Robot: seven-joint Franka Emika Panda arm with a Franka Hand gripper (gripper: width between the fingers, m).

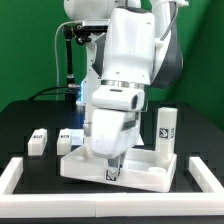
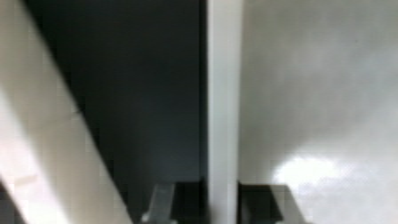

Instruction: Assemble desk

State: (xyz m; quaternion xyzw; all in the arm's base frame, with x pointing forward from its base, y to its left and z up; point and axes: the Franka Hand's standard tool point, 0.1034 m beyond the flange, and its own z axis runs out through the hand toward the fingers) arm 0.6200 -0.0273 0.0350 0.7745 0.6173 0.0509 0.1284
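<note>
The only markings are black-and-white square tags, and their patterns are too small to read. In the exterior view 1 tag shows on each left leg and 2 on the tall leg, and a dark patch that may be another shows at the tabletop's (image 1: 140,172) near edge, under the arm (image 1: 125,60).

Counted in that view: 1 tabletop, 3 legs, 1 arm and 1 low white border rail (image 1: 110,208). The rail runs along the near side of the black table (image 1: 20,120) and turns back at both ends.

The tabletop lies flat on the table, just inside the rail's near run. 2 legs, the outer left leg (image 1: 38,141) and the inner left leg (image 1: 66,140), sit on the table toward the exterior view's left, the inner one near the tabletop's far left corner. The tall leg (image 1: 166,130) stands upright at the tabletop's right end. Whether it stands on the panel or just behind it cannot be told.

The exterior view gives the layout, and shows the fingers at the tabletop's near edge. The wrist view shows the grip: the dark fingers (image 2: 176,205) stand narrow, 1 on each side of the tabletop's (image 2: 329,90) thin white edge, pinching it. Beyond that edge it shows bare black table and then the rail (image 2: 45,130). No legs or tags appear there.
</note>
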